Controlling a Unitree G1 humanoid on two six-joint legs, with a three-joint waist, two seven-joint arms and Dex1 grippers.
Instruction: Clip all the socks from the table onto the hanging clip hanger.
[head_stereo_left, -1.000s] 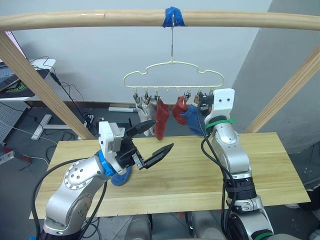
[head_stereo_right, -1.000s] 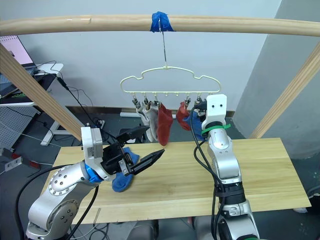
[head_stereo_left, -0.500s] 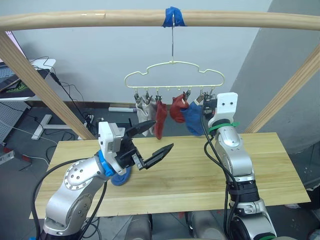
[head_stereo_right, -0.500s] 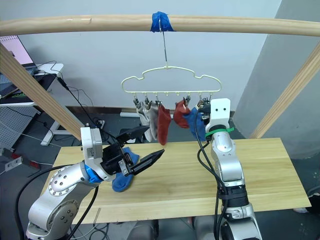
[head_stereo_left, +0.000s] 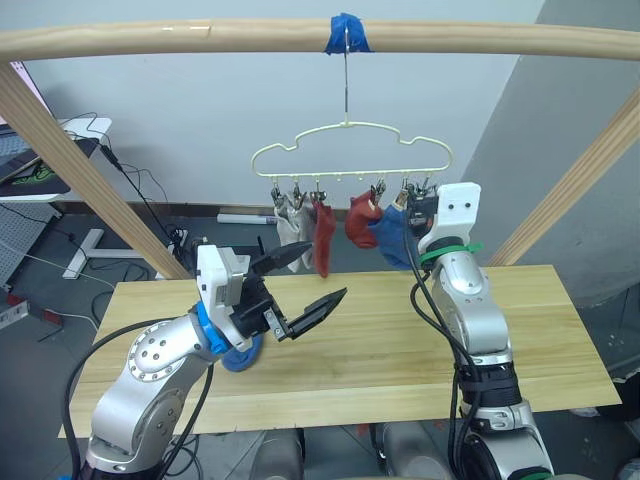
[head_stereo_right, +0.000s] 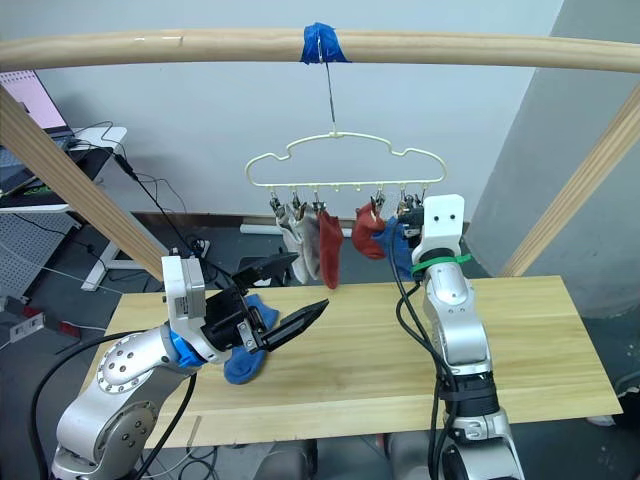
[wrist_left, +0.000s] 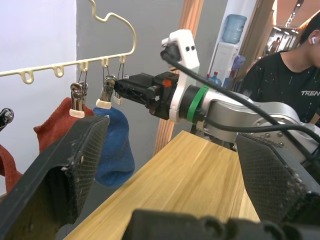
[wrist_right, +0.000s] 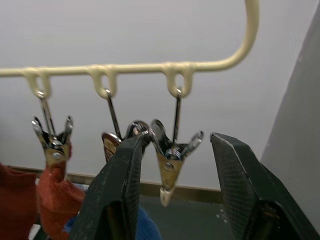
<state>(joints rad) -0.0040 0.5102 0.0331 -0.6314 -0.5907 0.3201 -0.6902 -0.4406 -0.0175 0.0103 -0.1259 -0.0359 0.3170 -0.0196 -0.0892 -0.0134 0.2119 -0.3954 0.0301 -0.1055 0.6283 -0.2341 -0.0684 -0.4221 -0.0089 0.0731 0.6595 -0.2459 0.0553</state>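
Head views: the hanger (head_stereo_left: 350, 150) hangs from a taped pole over the table (head_stereo_left: 400, 350), carrying two grey socks (head_stereo_left: 288, 222), two red socks (head_stereo_left: 322, 232) and one blue sock (head_stereo_left: 390, 238). The last blue sock (head_stereo_right: 245, 355) lies on the table, partly hidden under the left gripper (head_stereo_left: 305, 285), whose fingers are spread wide and empty above the wood. The right gripper (head_stereo_right: 408, 215) is raised at the hanger's end clips.

Left wrist view: the right gripper (wrist_left: 127, 89) points at the free end clip beside the hung blue sock (wrist_left: 114, 150).

Right wrist view: its fingers (wrist_right: 120, 195) stand apart around the free end clip (wrist_right: 170, 167), gripping nothing.

Doing it well likely means lowering the left gripper squarely onto the table sock's edge, while the right squeezes the free clip's wings evenly.
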